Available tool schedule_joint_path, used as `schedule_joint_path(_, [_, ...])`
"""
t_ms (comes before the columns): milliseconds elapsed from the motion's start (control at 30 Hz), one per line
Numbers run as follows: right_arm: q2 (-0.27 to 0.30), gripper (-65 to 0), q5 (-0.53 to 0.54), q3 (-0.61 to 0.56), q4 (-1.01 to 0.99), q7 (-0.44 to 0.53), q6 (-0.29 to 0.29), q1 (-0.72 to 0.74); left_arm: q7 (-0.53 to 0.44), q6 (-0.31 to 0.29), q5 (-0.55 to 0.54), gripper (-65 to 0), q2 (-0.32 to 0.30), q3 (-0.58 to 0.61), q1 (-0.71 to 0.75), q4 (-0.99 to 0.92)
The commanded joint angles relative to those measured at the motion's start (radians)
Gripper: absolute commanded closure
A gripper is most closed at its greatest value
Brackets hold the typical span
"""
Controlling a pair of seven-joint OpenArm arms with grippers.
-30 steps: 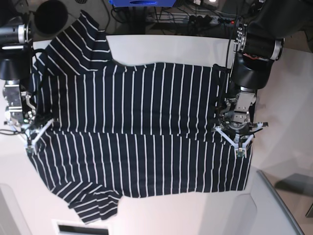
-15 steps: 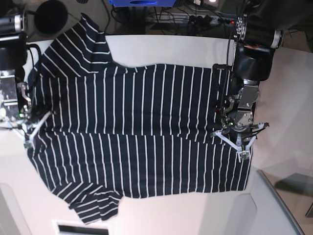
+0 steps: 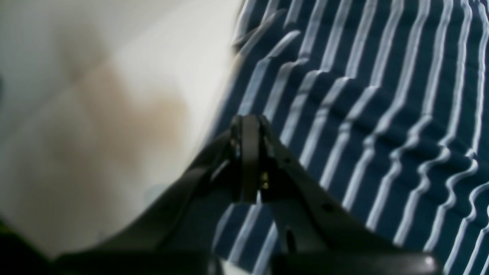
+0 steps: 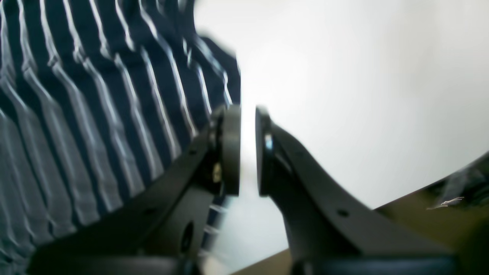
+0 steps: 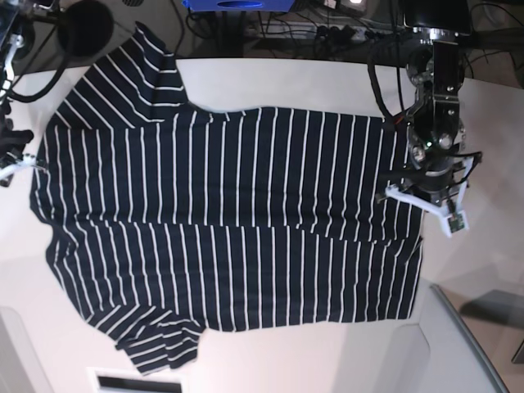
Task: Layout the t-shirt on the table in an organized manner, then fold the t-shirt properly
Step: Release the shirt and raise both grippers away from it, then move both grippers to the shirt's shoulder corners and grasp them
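Note:
The t-shirt (image 5: 229, 221), dark navy with thin white stripes, lies spread flat across the off-white table (image 5: 278, 82), collar side to the left and hem to the right. My left gripper (image 5: 450, 219) hovers at the hem's right edge. In the left wrist view this gripper (image 3: 250, 122) is shut with nothing in it, over the border between t-shirt (image 3: 363, 95) and table (image 3: 114, 76). My right gripper (image 5: 10, 170) shows only at the base view's left edge. Up close, the right gripper (image 4: 248, 149) stands slightly open and empty, beside the t-shirt's edge (image 4: 95, 114) over bare table (image 4: 344, 76).
Cables and a power strip (image 5: 344, 33) run behind the table's far edge, next to a blue object (image 5: 237, 4) and a black round object (image 5: 86, 24). A grey panel (image 5: 467, 344) sits at the lower right, and a black slot (image 5: 131, 381) at the bottom.
Both arms have drawn outward off the t-shirt. The right gripper slid left and parted its jaws. The left gripper rose up and to the right. The cloth's left edge now reaches further left.

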Motion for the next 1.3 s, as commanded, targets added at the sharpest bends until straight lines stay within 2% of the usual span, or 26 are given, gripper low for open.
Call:
schedule_joint_path(0, [-0.002, -7.7, 0.044, 0.041, 0.028, -0.009, 0.021, -0.005, -0.037, 0.007, 0.013, 0.0, -0.012, -0.049, 0.007, 0.048])
schedule_joint_path(67, [-0.025, -15.6, 0.159, 0.123, 0.036, -0.073, 0.098, -0.014, -0.037, 0.006, 0.013, 0.0, -0.001, -0.130, 0.056, 0.088])
schedule_joint_path(133, [-0.030, -28.1, 0.280, 0.208, 0.033, -0.148, 0.183, -0.014, -0.037, 0.004, 0.013, 0.0, 0.003, -0.200, 0.088, 0.111])
schedule_joint_path(200, [-0.032, -39.8, 0.391, 0.282, 0.031, -0.233, 0.239, -0.013, -0.037, 0.004, 0.013, 0.0, 0.005, -0.259, 0.118, 0.116])
schedule_joint_path(267, [-0.033, -49.2, 0.480, 0.357, 0.031, -0.294, 0.260, -0.014, -0.037, 0.004, 0.011, 0.0, 0.014, -0.322, 0.145, 0.116])
schedule_joint_path(333, [-0.055, -53.6, 0.523, 0.423, 0.016, -0.325, 0.263, -0.016, -0.037, 0.003, 0.011, 0.0, 0.049, -0.390, 0.164, 0.113])
schedule_joint_path(400, [-0.058, -54.5, 0.520, 0.452, -0.019, -0.337, 0.265, -0.017, -0.037, -0.021, 0.011, 0.0, 0.072, -0.433, 0.179, 0.117])
schedule_joint_path(467, [-0.056, -54.8, 0.524, 0.449, -0.094, -0.334, 0.271, -0.031, -0.035, -0.096, 0.011, 0.0, 0.075, -0.450, 0.199, 0.116])
schedule_joint_path(533, [-0.055, -54.5, 0.521, 0.449, -0.167, -0.331, 0.312, -0.034, -0.031, -0.162, 0.001, 0.0, 0.080, -0.470, 0.213, 0.116])
schedule_joint_path(600, [-0.053, -54.5, 0.520, 0.449, -0.228, -0.329, 0.375, -0.036, -0.031, -0.231, -0.074, 0.0, 0.086, -0.514, 0.234, 0.114])
schedule_joint_path(633, [-0.050, -54.3, 0.520, 0.449, -0.251, -0.329, 0.398, -0.036, -0.031, -0.245, -0.124, 0.0, 0.085, -0.540, 0.245, 0.114])
schedule_joint_path(733, [-0.027, -54.3, 0.518, 0.448, -0.300, -0.325, 0.423, -0.031, -0.031, -0.251, -0.280, -19.7, 0.074, -0.595, 0.282, 0.113])
schedule_joint_path(800, [-0.015, -54.3, 0.515, 0.426, -0.344, -0.277, 0.423, -0.020, -0.031, -0.251, -0.366, -26.8, 0.049, -0.608, 0.302, 0.111])
schedule_joint_path(967, [0.042, -54.3, 0.467, 0.261, -0.509, -0.124, 0.426, -0.019, -0.031, -0.251, -0.489, -28.0, 0.037, -0.608, 0.323, 0.105])
schedule_joint_path(1133, [0.042, -54.3, 0.467, 0.222, -0.590, -0.066, 0.426, -0.014, -0.031, -0.252, -0.496, -27.6, 0.037, -0.608, 0.325, 0.105])
schedule_joint_path(1200, [0.042, -54.3, 0.467, 0.221, -0.619, -0.070, 0.427, -0.004, -0.031, -0.287, -0.495, -27.6, 0.037, -0.608, 0.325, 0.105])
schedule_joint_path(1267, [0.042, -54.3, 0.467, 0.221, -0.627, -0.070, 0.429, -0.002, -0.031, -0.375, -0.493, -27.5, 0.037, -0.609, 0.326, 0.103])
